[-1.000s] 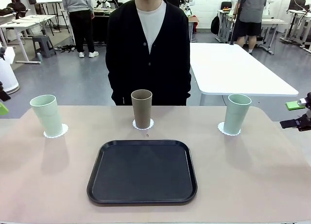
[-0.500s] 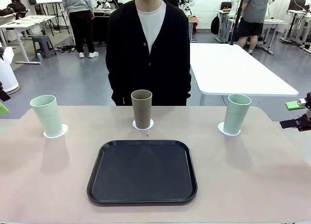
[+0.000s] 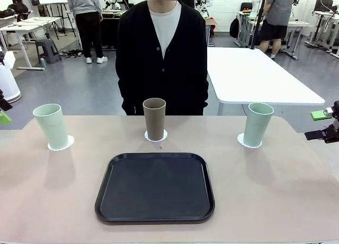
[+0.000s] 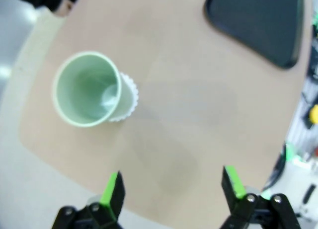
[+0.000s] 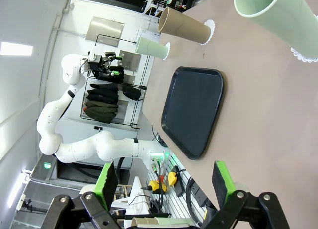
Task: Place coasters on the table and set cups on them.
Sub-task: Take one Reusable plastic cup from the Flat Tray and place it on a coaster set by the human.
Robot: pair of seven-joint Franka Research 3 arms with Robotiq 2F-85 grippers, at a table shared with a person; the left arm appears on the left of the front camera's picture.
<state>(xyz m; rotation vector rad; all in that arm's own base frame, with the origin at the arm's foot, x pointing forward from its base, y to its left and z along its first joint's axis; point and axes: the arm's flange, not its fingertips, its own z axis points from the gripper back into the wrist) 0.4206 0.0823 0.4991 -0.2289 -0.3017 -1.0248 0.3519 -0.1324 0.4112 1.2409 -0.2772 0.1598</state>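
Three cups stand upright on the table (image 3: 275,191), each on a white lacy coaster. A mint cup (image 3: 51,125) stands on the left coaster (image 3: 61,144). The brown cup (image 3: 154,118) rests on the middle coaster (image 3: 157,136), and another mint cup (image 3: 258,123) on the right coaster (image 3: 249,143). My right gripper (image 3: 321,124) hangs open off the table's right edge, apart from that cup (image 5: 278,20). My left gripper (image 4: 172,185) is open above the table's left end, near the left cup (image 4: 87,89) and its coaster (image 4: 128,97), holding nothing.
A black rounded-square tray (image 3: 155,187) lies at the near middle with nothing on it. A person in a black cardigan (image 3: 161,53) stands at the far edge behind the brown cup. A white table (image 3: 254,74) stands behind on the right.
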